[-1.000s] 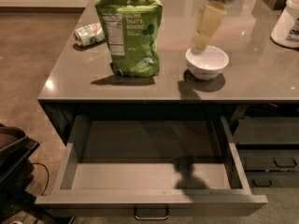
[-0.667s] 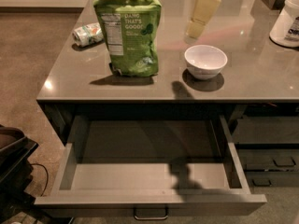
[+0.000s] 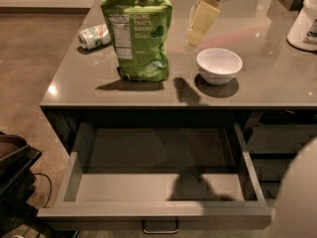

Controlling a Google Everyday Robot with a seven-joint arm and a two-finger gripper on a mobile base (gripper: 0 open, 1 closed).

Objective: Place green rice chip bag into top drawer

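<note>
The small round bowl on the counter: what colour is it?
The small round bowl is white, in the camera view; the pale hand hovers nearby.

One high camera looks down from the front over top drawer (image 3: 148, 188), gripper (image 3: 194, 36) near upper edge.

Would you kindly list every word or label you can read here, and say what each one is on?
"DANG THAT'S GOOD": white letters on the green bag.
Nutrition panel on the bag: too small to read.
Crushed can: print too blurred to read.
White container at the right edge: dark label, unreadable.
Hand, hovering over the counter between bag and bowl: no text visible.
</note>
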